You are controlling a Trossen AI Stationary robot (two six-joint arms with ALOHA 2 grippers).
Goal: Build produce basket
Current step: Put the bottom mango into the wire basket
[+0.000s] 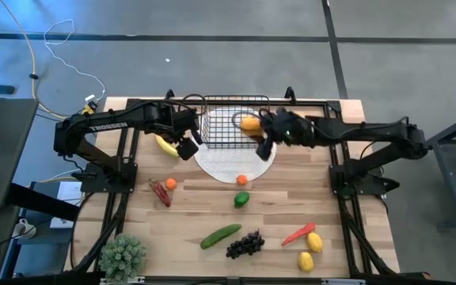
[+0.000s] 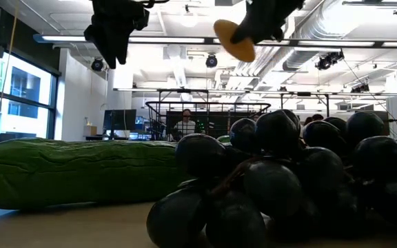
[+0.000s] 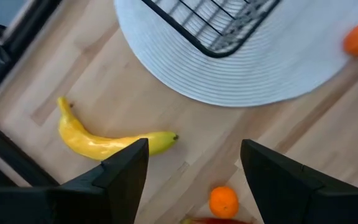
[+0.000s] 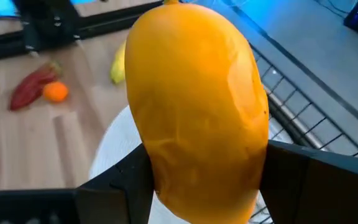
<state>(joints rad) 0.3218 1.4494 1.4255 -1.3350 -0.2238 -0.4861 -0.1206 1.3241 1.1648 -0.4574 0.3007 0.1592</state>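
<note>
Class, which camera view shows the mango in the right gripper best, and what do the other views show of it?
The right wrist view: the mango fills the picture, clamped between the right gripper's fingers. The high view shows it small, over the basket. The low view shows only its underside, high up. The left wrist view shows none of it.

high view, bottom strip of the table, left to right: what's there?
Bushy green potted plant → long green cucumber → dark grape bunch → red chili pepper. The two yellow lemons beyond it overlap in order, so omitted.
</note>
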